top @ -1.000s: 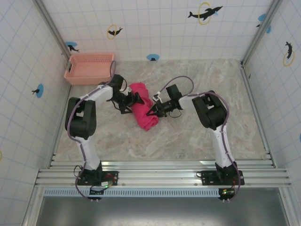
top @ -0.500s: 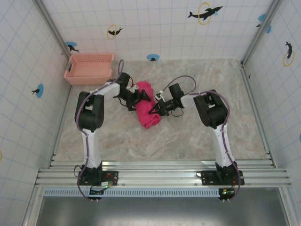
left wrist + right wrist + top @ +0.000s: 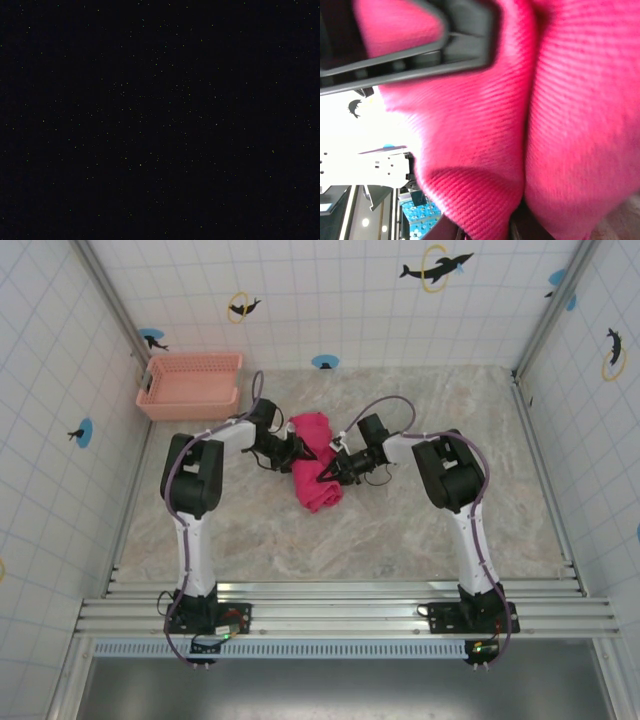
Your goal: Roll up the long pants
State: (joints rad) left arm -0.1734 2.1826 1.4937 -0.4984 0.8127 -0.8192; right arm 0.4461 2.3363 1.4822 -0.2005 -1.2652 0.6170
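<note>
The left wrist view is too dark to read, and the long pants (image 3: 570, 125) run off the right wrist view's right edge.

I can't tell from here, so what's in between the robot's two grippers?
The rolled-up long pants, bright magenta cloth, lie between the left gripper and the right gripper, as the top view shows.
</note>
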